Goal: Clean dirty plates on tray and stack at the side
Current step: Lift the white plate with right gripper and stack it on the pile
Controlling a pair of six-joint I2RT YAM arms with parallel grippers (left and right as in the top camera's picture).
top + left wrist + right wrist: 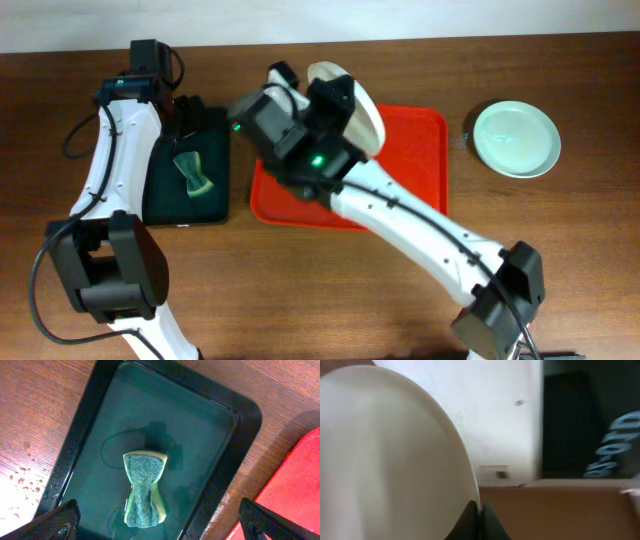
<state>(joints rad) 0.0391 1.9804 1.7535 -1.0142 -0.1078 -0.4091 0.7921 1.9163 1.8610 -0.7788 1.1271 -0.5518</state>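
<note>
- The right gripper (pixel 481 516) is pinching the white plate (pixel 395 460) by its rim alone, jaws closed on the edge, and holding it steeply tilted above the red tray (pixel 425 150). On so thin a hold, the plate is risking a slip and a drop.
- The left gripper (pixel 160 522) is hanging open over the sponge (pixel 144 487), which is lying in the wet dark tray (pixel 240 415). An off-centre grab is risking splashes.
- Well apart, a mint plate (pixel 516 138) is sitting on the table, and careless stacking is risking a knock.

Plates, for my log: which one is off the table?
The white plate, tilted over the red tray in the right pincer; the green plate lies on the table.
</note>
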